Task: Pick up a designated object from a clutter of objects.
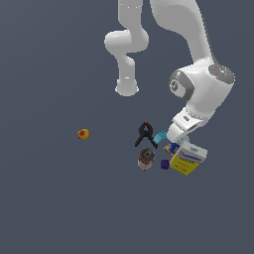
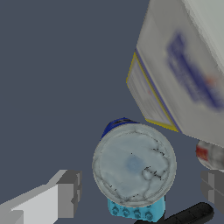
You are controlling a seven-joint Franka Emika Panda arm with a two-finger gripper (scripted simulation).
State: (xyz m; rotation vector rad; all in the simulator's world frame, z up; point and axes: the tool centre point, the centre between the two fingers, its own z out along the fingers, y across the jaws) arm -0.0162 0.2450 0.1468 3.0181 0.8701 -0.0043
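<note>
The blue can (image 2: 134, 165) with a silver-grey lid stands upright in the heap; in the exterior view only a sliver of it (image 1: 173, 148) shows below the hand. My gripper (image 2: 141, 190) is open and sits straight above the can, with one finger (image 2: 68, 193) on each side and clear gaps to the lid. In the exterior view the gripper (image 1: 174, 141) is low over the heap. The light-blue block (image 2: 136, 211) touches the can's side. The yellow-and-white box (image 2: 188, 70) stands close beside the can.
The black clamp (image 1: 145, 135), the red-silver can (image 1: 146, 158), the purple cube (image 1: 165, 164) and the yellow-and-white box (image 1: 193, 152) crowd around the can. A small orange ball (image 1: 84, 134) lies apart at the exterior view's left.
</note>
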